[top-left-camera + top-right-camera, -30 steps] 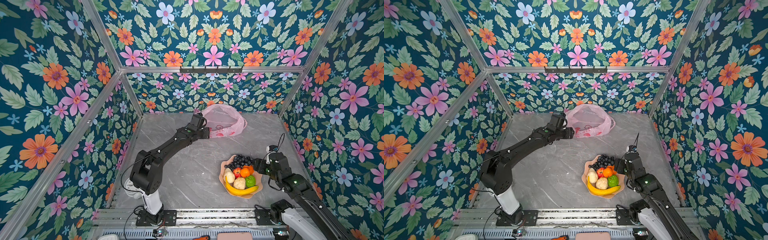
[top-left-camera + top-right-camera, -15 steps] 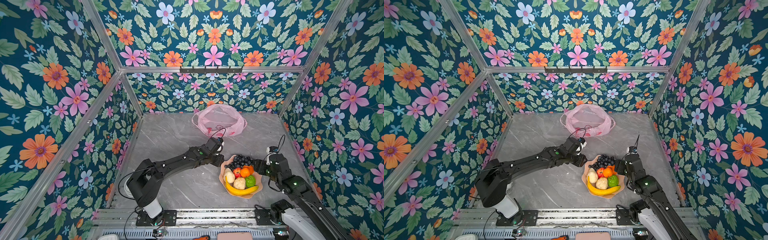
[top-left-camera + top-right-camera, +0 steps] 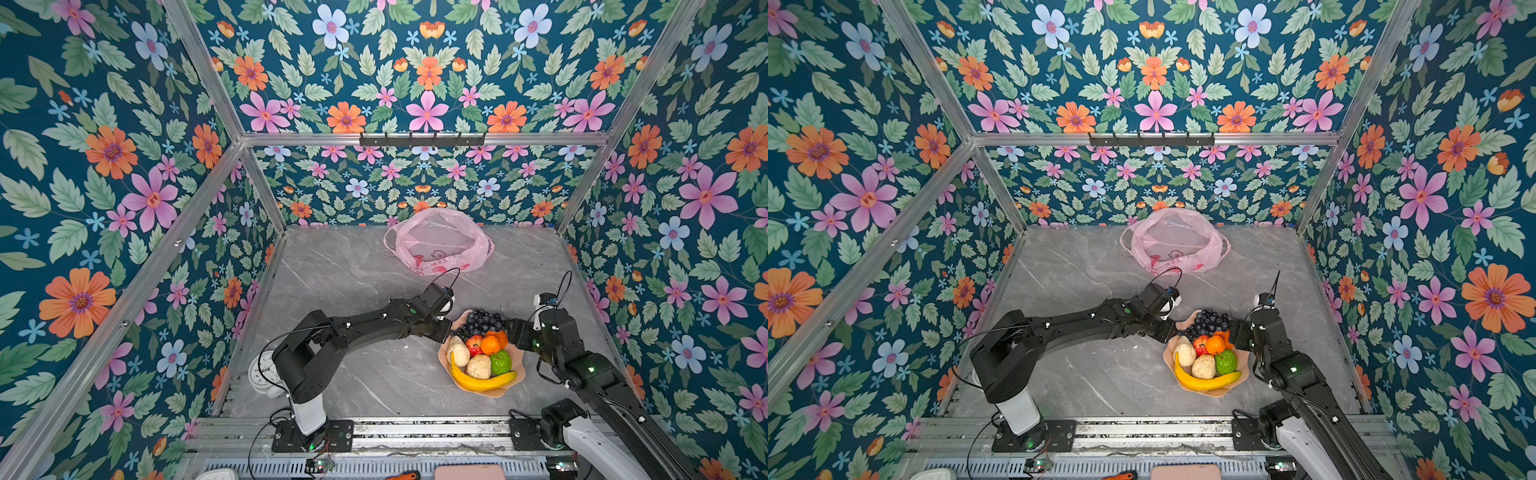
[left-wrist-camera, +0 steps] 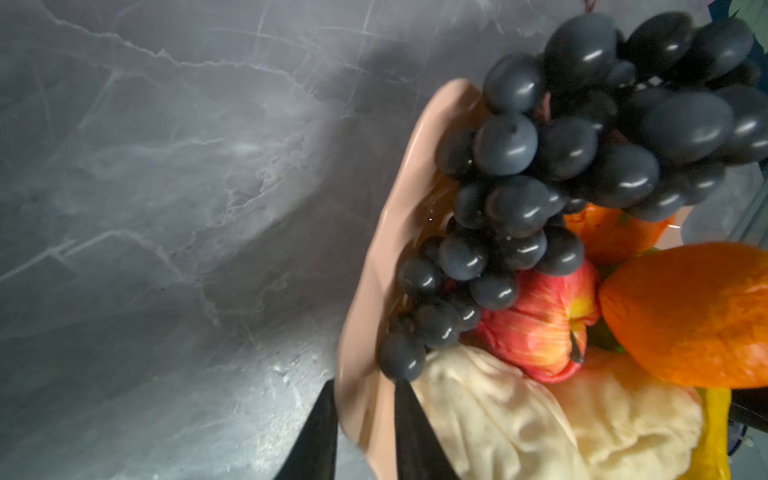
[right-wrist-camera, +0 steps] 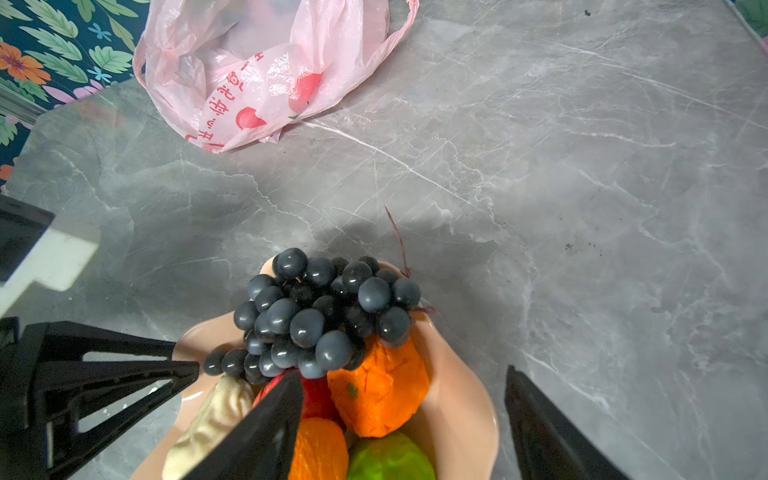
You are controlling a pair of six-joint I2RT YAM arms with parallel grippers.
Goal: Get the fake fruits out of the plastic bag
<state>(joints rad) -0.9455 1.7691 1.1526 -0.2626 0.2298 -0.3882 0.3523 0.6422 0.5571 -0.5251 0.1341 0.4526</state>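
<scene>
Two grippers now flank the peach bowl (image 3: 486, 391) holding the fake fruits (image 3: 478, 355), well apart from the plastic bag (image 3: 440, 243) lying slack near the back wall, with no fruit showing inside. Our left gripper (image 4: 363, 432) has its two fingers straddling the bowl's rim, one inside and one outside; whether they pinch it yet we cannot tell. Our right gripper (image 5: 403, 424) hangs with jaws wide over the opposite rim, holding nothing. To do this well we judge the rim needs a gentle squeeze without tipping the grape bunch (image 5: 320, 316). Our left arm stretches low across the table; our right arm is bent close.
</scene>
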